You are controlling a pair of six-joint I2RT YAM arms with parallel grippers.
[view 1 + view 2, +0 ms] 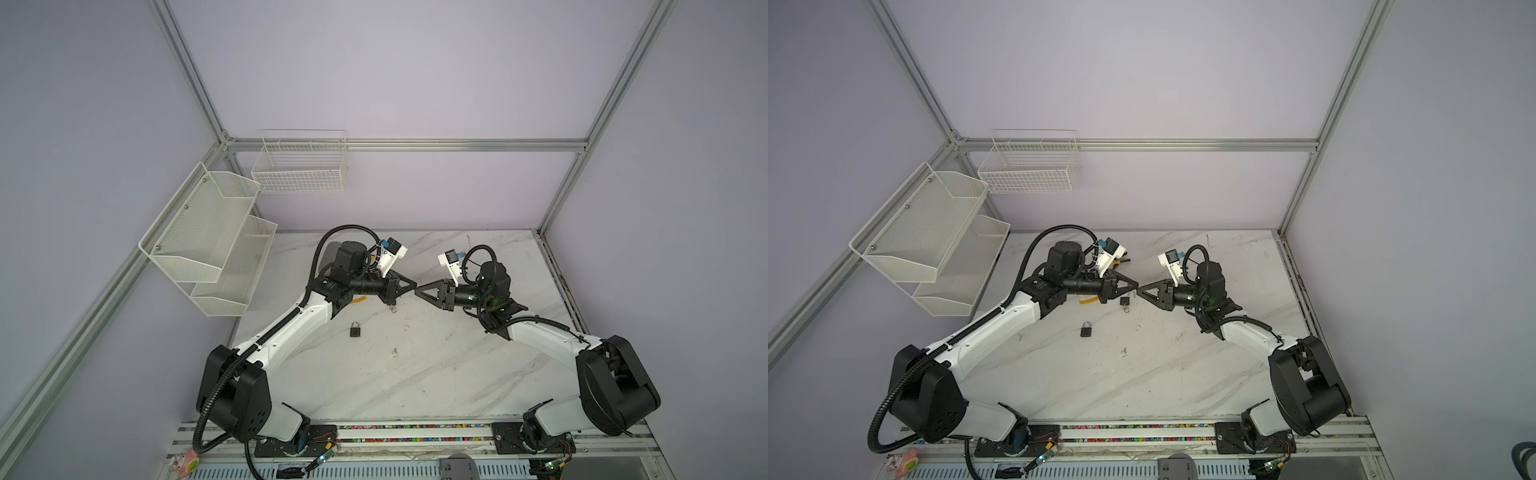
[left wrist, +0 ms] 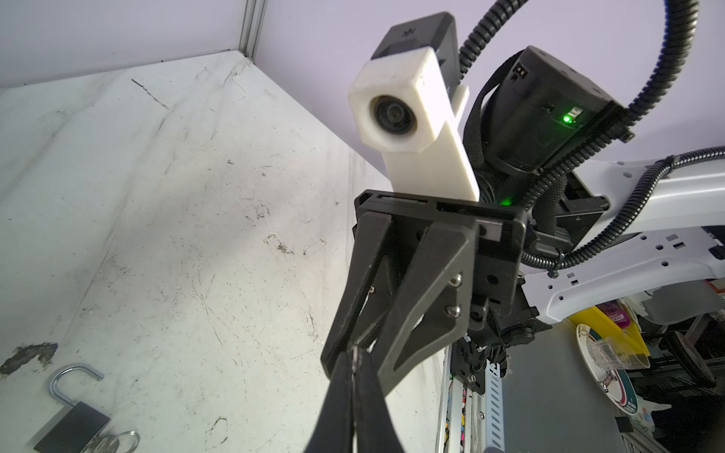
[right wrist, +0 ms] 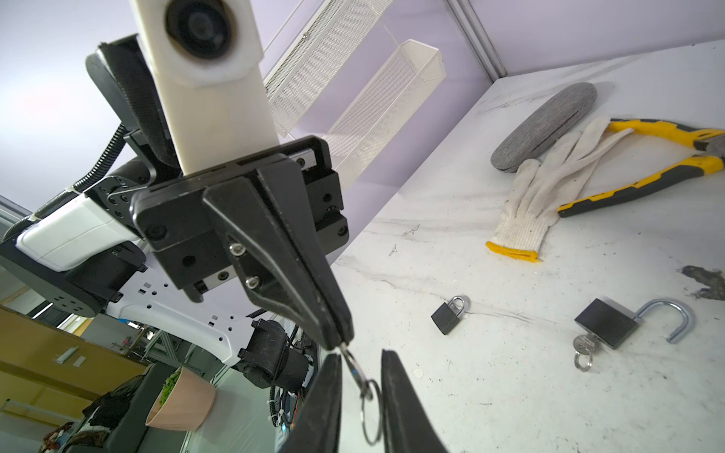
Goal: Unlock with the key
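A silver wire key ring (image 3: 355, 364) is pinched at the tip of the left claw (image 3: 340, 344), whose fingers are pressed together above the white marbled table (image 3: 510, 392). The key itself cannot be made out. The ring is hung between the spread fingers of the right claw (image 3: 360, 355). A closed black padlock (image 3: 449, 315) is laid on the table, near an open black padlock (image 3: 606, 327) with keys in it.

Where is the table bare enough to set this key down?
Widest bare patch: the near half of the table, between the two arm bases and in front of the closed padlock. Also bare: the far right corner behind the right gripper. Crowded: mid-table, where the open padlock lies, and far left, with glove, pliers and grey case.
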